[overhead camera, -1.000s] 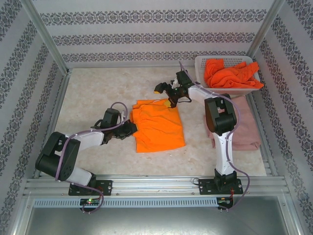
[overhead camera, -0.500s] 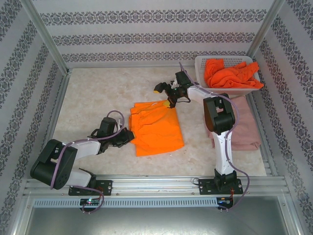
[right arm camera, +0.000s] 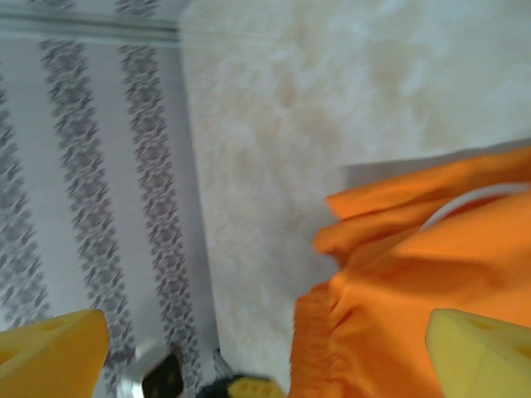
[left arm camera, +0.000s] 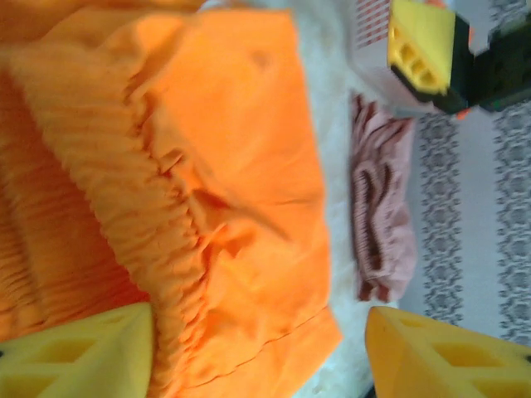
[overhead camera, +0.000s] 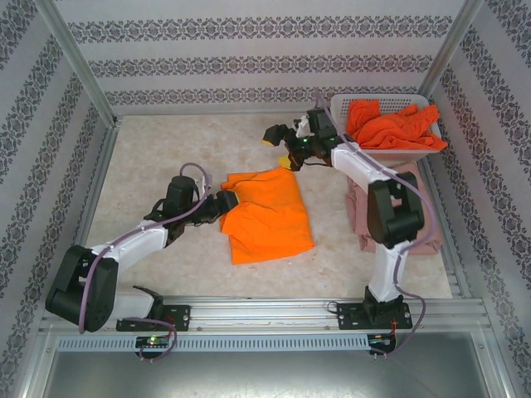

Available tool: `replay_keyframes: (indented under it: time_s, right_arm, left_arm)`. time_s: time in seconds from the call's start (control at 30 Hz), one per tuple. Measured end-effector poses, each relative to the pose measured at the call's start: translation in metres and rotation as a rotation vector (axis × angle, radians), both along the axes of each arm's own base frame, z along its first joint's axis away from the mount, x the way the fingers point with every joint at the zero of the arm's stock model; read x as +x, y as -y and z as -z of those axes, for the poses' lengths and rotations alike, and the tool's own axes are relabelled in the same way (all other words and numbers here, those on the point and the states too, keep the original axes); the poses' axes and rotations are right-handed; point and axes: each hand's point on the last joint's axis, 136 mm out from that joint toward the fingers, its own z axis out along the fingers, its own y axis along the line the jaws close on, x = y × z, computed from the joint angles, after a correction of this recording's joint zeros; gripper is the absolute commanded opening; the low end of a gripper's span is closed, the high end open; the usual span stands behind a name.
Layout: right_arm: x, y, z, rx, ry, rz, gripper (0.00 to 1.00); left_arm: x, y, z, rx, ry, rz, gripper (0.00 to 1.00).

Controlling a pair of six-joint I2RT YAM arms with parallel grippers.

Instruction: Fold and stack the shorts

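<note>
- At the centre of the overhead view the orange shorts lie on the pale, mottled worktop. They are roughly squared but rumpled along their left and upper edges.
- My left end effector sits at their left edge, yellow fingers spread, with nothing pinched between them.
- My right end effector hangs wide open just beyond the upper edge, holding nothing.
- I judge the fold on this pair to be only part done. To finish it well I would take a fresh bite through every layer at the gathered waistband, not just the top sheet.
- I'd lift low and carry the cloth across slowly with both arms in step, so the limp fabric doesn't drag or slide open.
- The orange cloth is soft and thin. The waistband is tightly ribbed elastic and thicker than the rest, so it should give the firmest hold.
- At the right of the frame the pink shorts lie folded, layered edges showing, partly under my right arm. They look like the base for the stack.
- In the upper right the red-orange shorts are heaped, crumpled and nubbly, in the white mesh basket, not yet folded.
</note>
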Motion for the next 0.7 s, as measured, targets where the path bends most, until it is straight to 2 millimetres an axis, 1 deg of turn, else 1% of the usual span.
replay_keyframes:
  time_s: [0.03,0.1,0.17,0.23,0.37,0.43,0.5,0.57,0.7]
  right_arm:
    - [-0.011,0.0,-0.011,0.009,0.025,-0.011,0.98]
    - [-0.033,-0.001,-0.022,0.017,0.047,-0.032,0.98]
    - [-0.053,-0.001,-0.016,0.012,0.035,-0.049,0.98]
    - [-0.073,-0.001,0.004,-0.005,-0.009,-0.065,0.98]
    - [-0.109,0.004,0.059,-0.054,-0.145,-0.082,0.98]
    - [-0.127,0.011,0.082,-0.077,-0.211,-0.078,0.98]
    - [-0.14,0.018,0.095,-0.089,-0.253,-0.068,0.98]
    - [-0.152,0.023,0.101,-0.093,-0.272,-0.061,0.98]
    - [-0.164,0.028,0.104,-0.089,-0.274,-0.054,0.98]
  left_arm:
    - [0.004,0.002,-0.008,-0.009,0.016,0.003,0.71]
    - [0.01,0.006,-0.019,-0.024,0.034,0.012,0.73]
    - [0.018,0.009,-0.027,-0.034,0.044,0.02,0.73]
    - [0.025,0.012,-0.032,-0.04,0.049,0.025,0.76]
    - [0.029,0.012,-0.035,-0.039,0.053,0.021,0.82]
    - [0.031,0.013,-0.031,-0.039,0.044,0.02,0.83]
    - [0.036,0.015,-0.022,-0.037,0.023,0.021,0.83]
    - [0.042,0.017,-0.009,-0.035,0.005,0.02,0.83]
    - [0.049,0.018,0.032,-0.005,-0.069,0.011,0.83]
